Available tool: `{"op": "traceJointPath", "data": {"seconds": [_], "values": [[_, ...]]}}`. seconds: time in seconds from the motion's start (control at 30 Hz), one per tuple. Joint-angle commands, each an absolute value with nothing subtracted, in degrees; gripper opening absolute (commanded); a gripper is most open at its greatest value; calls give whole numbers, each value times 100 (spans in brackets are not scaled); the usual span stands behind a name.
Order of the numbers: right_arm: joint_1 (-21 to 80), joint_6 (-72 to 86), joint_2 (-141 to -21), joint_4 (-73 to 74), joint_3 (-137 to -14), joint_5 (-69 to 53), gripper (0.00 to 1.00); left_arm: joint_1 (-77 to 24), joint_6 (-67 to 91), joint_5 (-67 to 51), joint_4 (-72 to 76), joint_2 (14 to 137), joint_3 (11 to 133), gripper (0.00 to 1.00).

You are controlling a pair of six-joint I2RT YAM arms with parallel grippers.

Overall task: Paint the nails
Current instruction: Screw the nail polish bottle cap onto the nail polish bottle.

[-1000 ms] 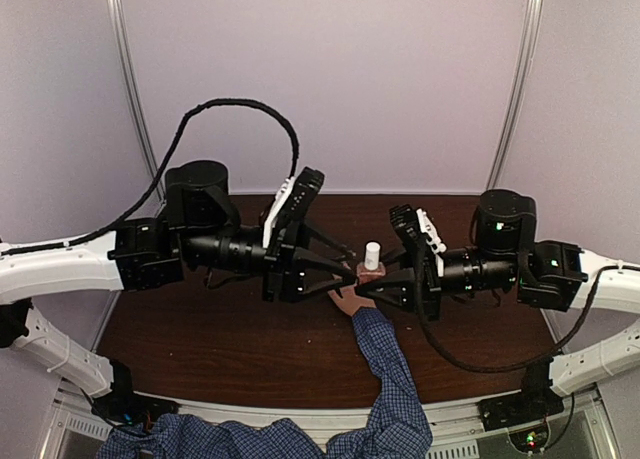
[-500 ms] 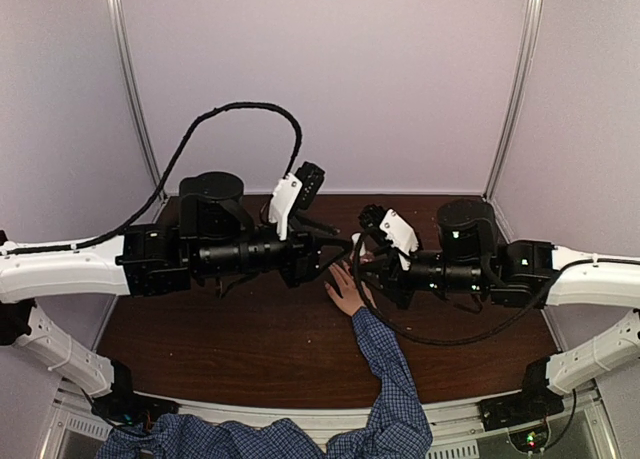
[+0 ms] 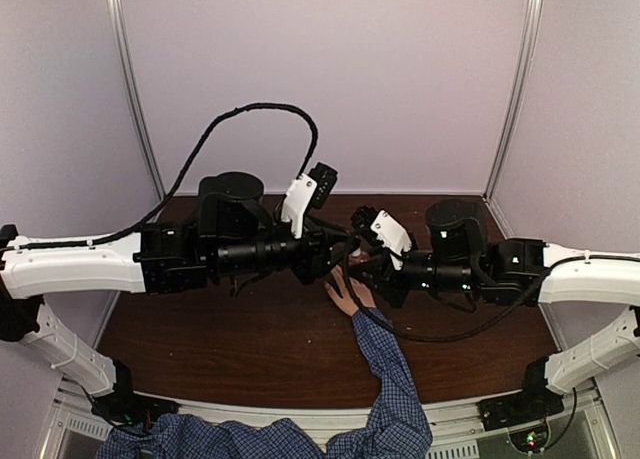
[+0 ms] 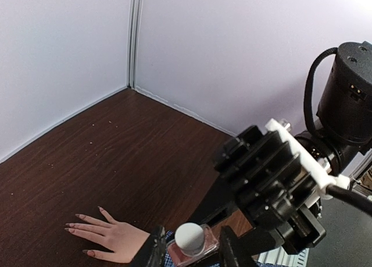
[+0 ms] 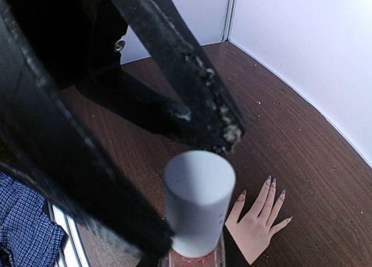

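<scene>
- Step: opening the polish, I judge. No brush is out yet.
- My right gripper (image 3: 360, 264) is clenched on the nail-polish bottle (image 4: 196, 254) and holds it in the air above the table (image 4: 116, 162).
- My left gripper (image 4: 192, 245) has a finger on each side of the white cap (image 4: 190, 237). The left wrist view shows a thin gap on both sides, so it is released, not gripping the cap yet.
- The right wrist view is crowded by the left fingers. From there I cannot tell if either one touches the cap.
- The nails (image 4: 71, 226) are on a human hand (image 4: 110, 235) lying flat, palm down, fingers spread on the table. It is under and just beside the bottle, with its blue checked sleeve (image 3: 385, 364) running toward the near edge.
- The nails look pinkish. I cannot tell if any carries fresh polish.
- Next, as I judge it: close the left jaws squarely on the cap, twist it off while the right hand keeps the bottle from turning, then lift straight up to clear the brush.
- Risk: the bottle is right over the hand, so a slip or tilt could drip polish on the skin.
</scene>
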State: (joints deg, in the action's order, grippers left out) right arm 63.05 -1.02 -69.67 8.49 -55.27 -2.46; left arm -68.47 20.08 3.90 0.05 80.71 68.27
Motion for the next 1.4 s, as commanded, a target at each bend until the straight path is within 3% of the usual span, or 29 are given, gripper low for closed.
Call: {"op": "traceJointPath", "data": {"seconds": [0.0,0.53,0.8,1.17,1.37], "values": [[6337,-35,-6970,848,-5781,-112,0,-6873,2083,441,248,8201,7073,31],[6337,-204,-6750,600,-5659,-970,0,-6850,1938,-261,221,8041,6811,1],[6329,-382,-6362,132,-5447,-2176,0,-6831,1698,-1429,311,7864,6615,0],[6329,-559,-6109,12,-5586,-3998,0,-6724,1399,-3970,380,8166,6813,0],[6329,-577,-6194,53,-5773,-4399,0,-6626,1406,-4463,353,8244,6899,0]]}}
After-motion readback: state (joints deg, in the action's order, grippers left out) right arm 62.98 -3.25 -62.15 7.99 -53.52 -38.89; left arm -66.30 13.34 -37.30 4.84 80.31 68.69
